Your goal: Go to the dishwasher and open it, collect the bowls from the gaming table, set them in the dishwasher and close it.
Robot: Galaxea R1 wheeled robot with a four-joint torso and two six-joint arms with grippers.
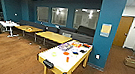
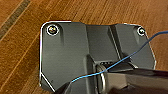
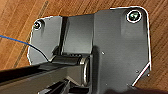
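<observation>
Head view: gaming table (image 1: 55, 60) before blue pillar (image 1: 108, 30).

The gaming table (image 1: 62, 62) has a white top, yellow sides and legs, and black corner fittings. Small things on it are orange, red, blue, black and pale yellow, too blurred to name. The floor (image 1: 8, 55) is reddish-brown wood in long planks. The pillar (image 1: 108, 27) and back wall are teal blue. Two benches (image 1: 53, 36) behind have yellow tops. The door (image 1: 122, 31) is brown. A thin blue cable (image 2: 130, 56) crosses the dark grey wrist plate.
</observation>
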